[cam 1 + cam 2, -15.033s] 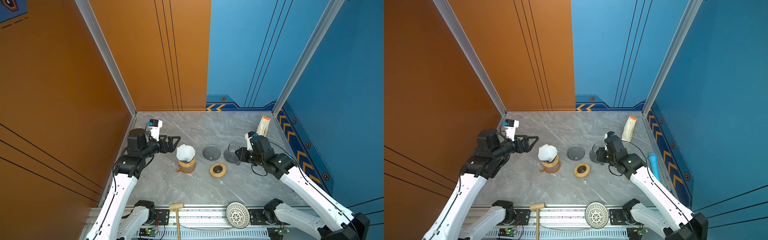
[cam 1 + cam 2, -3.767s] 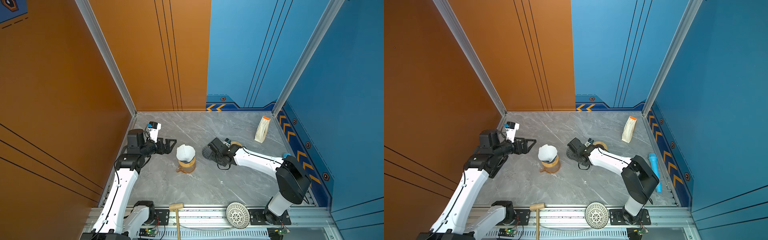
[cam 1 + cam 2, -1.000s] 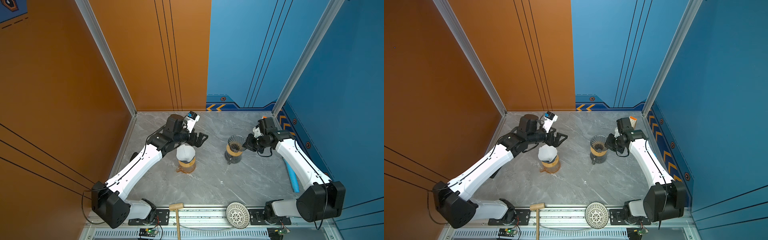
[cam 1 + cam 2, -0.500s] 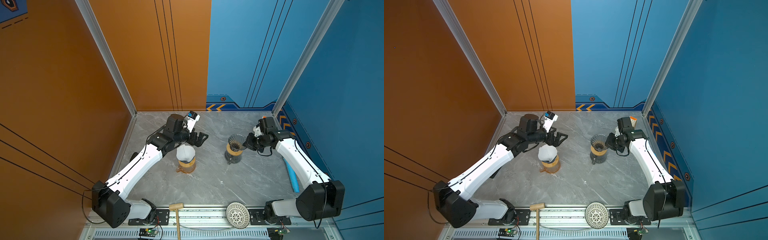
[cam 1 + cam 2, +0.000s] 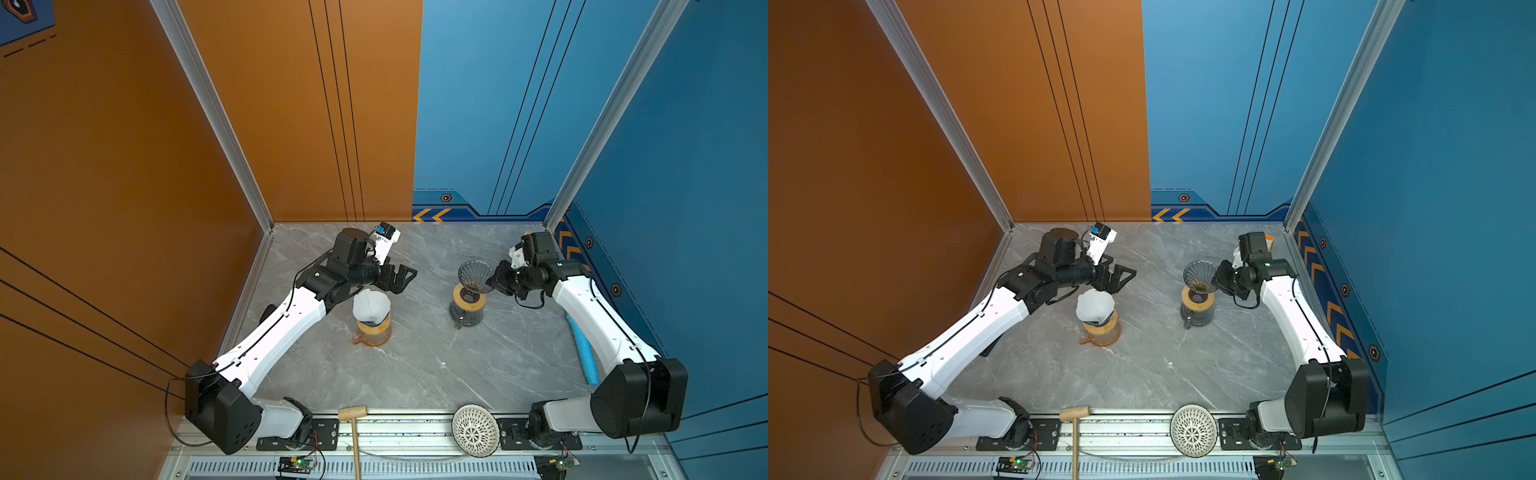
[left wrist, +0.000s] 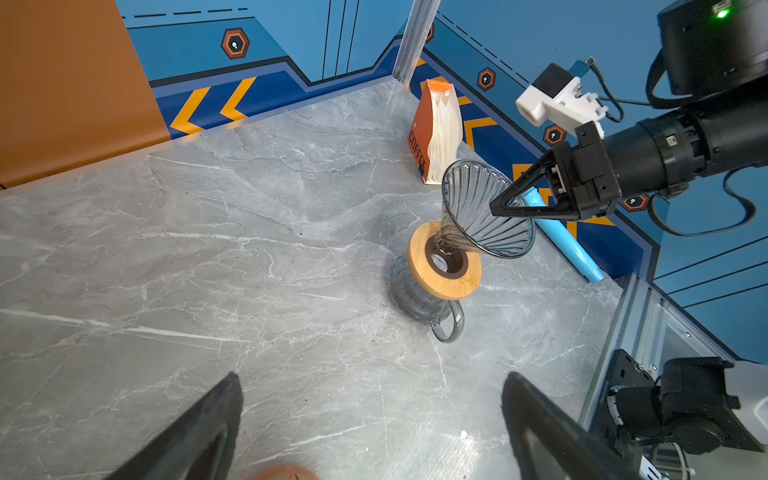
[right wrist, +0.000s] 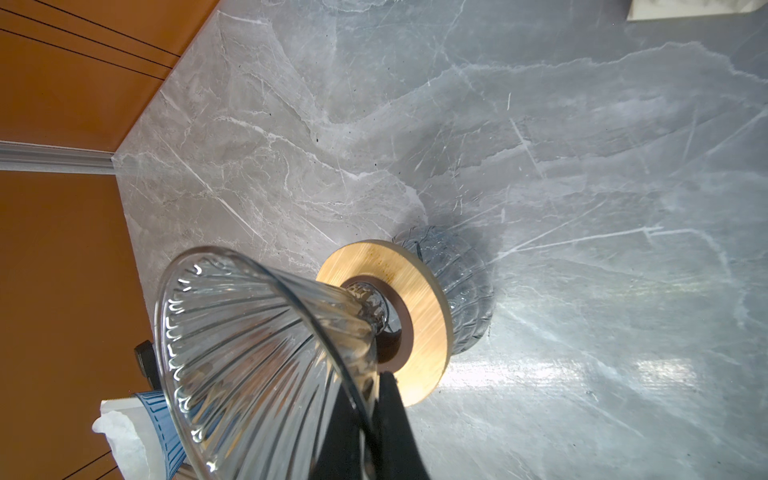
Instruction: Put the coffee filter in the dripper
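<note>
Filter (image 5: 371,304) atop left carafe (image 5: 372,334), dripper (image 5: 475,275) tilted over right carafe (image 5: 466,315), coffee bag (image 6: 436,133) behind it

Wooden mallet (image 5: 352,413), white lattice bowl (image 5: 475,430) on front rail (image 5: 407,428); coffee bag (image 6: 436,133) upright in corner; blue tube (image 5: 582,351) along wall.

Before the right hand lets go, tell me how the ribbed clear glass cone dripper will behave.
The ribbed glass dripper may tip: it leans, only its narrow tip at the round wooden collar, pinched at the rim by the right hand. Probably stiff but breakable, being thin glass. Possibly slippery: its wall looks glossy.
</note>
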Robot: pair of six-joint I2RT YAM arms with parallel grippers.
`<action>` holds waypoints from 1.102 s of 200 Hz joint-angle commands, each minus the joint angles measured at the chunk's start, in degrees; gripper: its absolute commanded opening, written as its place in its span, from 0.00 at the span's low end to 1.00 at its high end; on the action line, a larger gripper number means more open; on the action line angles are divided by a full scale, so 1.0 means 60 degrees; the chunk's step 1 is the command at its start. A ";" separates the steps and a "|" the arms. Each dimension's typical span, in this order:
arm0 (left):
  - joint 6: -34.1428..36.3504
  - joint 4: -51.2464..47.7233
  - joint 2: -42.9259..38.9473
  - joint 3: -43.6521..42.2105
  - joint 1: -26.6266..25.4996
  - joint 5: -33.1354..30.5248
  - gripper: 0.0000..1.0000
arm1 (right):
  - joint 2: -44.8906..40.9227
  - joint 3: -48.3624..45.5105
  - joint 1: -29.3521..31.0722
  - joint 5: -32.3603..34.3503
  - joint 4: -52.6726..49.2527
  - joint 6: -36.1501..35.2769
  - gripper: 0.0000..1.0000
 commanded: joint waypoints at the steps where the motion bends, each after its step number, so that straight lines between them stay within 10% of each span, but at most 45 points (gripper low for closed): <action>1: -0.0048 -0.0001 0.0014 0.0173 -0.0009 0.0045 0.98 | -0.0007 -0.0213 -0.0005 -0.0088 0.0195 0.0183 0.00; 220: -0.0074 0.0002 0.0186 0.0165 -0.0016 0.0158 0.98 | -0.0326 -0.0592 0.0318 0.0074 -0.0771 -0.0429 0.00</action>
